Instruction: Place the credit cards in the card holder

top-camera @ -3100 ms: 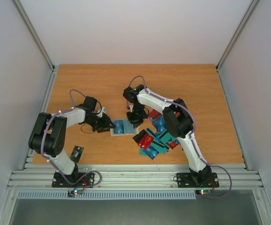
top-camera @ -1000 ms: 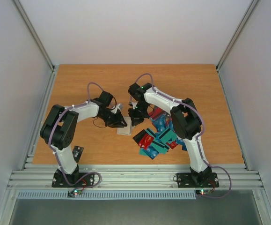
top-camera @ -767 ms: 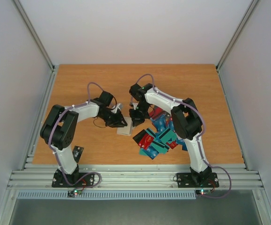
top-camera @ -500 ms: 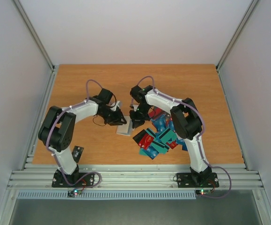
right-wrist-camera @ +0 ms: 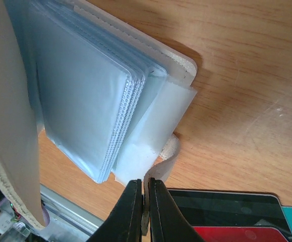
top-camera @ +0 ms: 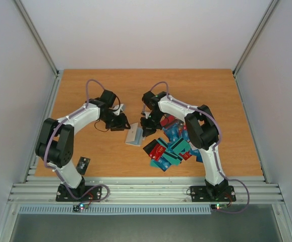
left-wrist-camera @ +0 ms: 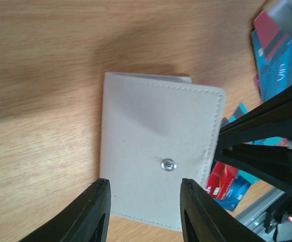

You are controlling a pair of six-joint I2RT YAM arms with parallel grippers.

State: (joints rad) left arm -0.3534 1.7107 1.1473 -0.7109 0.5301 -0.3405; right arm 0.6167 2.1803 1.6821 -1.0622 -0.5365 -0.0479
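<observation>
The cream card holder lies mid-table with its cover raised. In the left wrist view its closed cream face shows a metal snap. My left gripper is open and holds nothing; it hangs just left of the holder. My right gripper is shut on the holder's cream clasp strap, beside the clear sleeves. From above, the right gripper sits at the holder's right edge. The credit cards, teal, blue, red and black, lie heaped to the right.
A small black object lies near the left arm's base. A black card and a red one lie right under my right fingers. An aluminium rail runs along the near table edge.
My left gripper has drawn back up from the card holder. The right gripper stays shut at the holder's edge.
</observation>
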